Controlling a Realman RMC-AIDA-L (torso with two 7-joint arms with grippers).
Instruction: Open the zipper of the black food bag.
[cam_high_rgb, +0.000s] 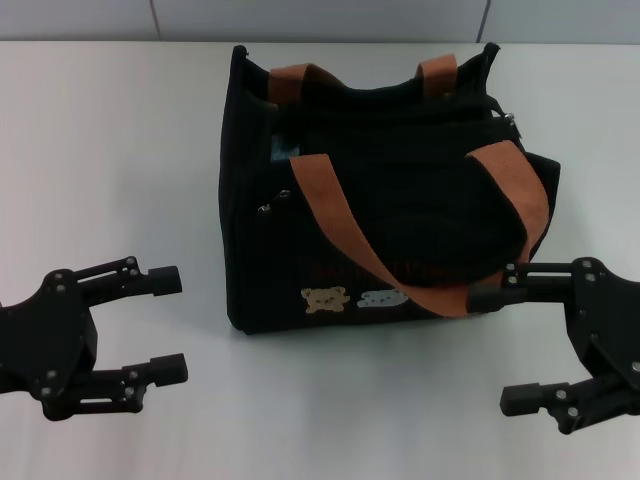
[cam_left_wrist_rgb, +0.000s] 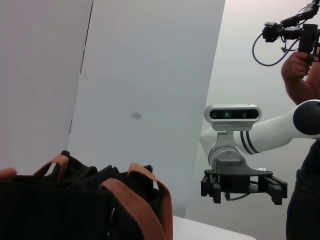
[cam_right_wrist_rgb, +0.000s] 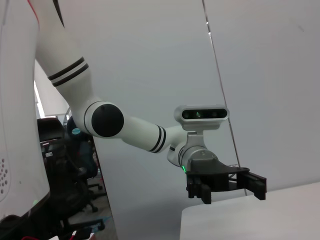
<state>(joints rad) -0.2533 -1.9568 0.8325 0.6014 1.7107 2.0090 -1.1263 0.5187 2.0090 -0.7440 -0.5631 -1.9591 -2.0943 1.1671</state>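
The black food bag (cam_high_rgb: 390, 200) stands upright mid-table, its bear patch (cam_high_rgb: 324, 298) facing me and two orange-brown handles (cam_high_rgb: 335, 215) drooping over the top. The zipper runs along the sagging top, its small silver pull (cam_high_rgb: 513, 124) at the bag's right end. I cannot tell whether the teeth are closed. My left gripper (cam_high_rgb: 172, 325) is open, held above the table, left of the bag and apart from it. My right gripper (cam_high_rgb: 505, 347) is open at the bag's front right corner, its upper finger (cam_high_rgb: 488, 296) close against the handle's base.
A short pocket zipper with round studs (cam_high_rgb: 266, 208) sits on the bag's left front. The left wrist view shows the bag (cam_left_wrist_rgb: 75, 205), the right gripper (cam_left_wrist_rgb: 244, 192) and a person (cam_left_wrist_rgb: 302, 70) holding a camera rig. The right wrist view shows the left gripper (cam_right_wrist_rgb: 227, 190) above the table corner (cam_right_wrist_rgb: 250, 215).
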